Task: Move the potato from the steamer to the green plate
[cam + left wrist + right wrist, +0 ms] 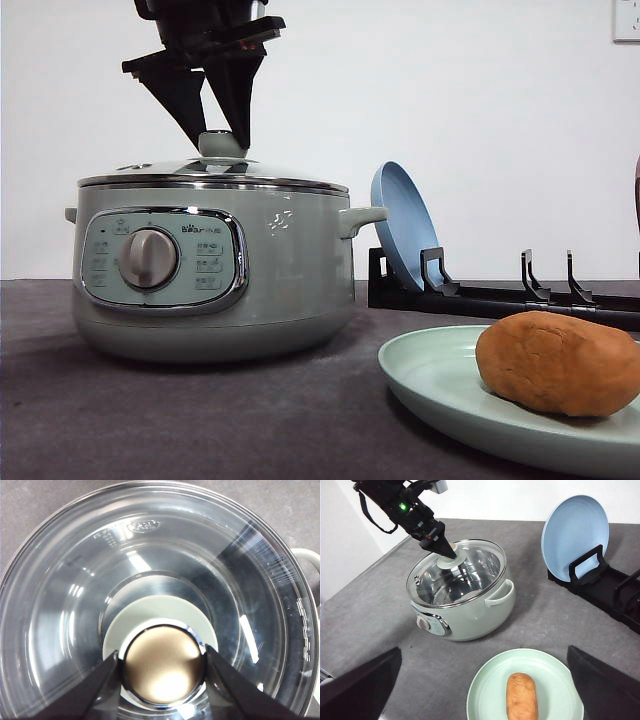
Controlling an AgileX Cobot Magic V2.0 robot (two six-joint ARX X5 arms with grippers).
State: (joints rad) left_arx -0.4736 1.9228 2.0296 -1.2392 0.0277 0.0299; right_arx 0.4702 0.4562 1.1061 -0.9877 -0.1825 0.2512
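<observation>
left tool (222, 135) is right down on the lid knob (164, 664), fingers (107, 682) pinched against either side of that shiny cap, so it has hold of the knob and nothing else. the glass lid (451, 577) sits flat on the steamer (215, 270), rim all round, and through the glass the pot looks bare inside, as far as reflections allow.

right tool (485, 690) hangs wide apart above the table (380, 615), its two dark fingers (362, 685) spread to either edge of the wrist view, gripping nothing, with the green plate (485, 690) straight beneath.

and there's the prize: the potato (558, 362) lies on the green plate, resting near its middle, well apart from the steamer. so by my reading the transfer itself is done; potato out, potato plated. what seems left is tidying: the lid is already seated, so the left tool only needs to let go of the knob and lift clear.

head count now: one potato, one steamer, one lid with one knob, one green plate. one blue plate (403, 232) standing on edge in one black rack (520, 298) behind, with a reddish-brown dish just showing farther along the rack. two tools in play.
</observation>
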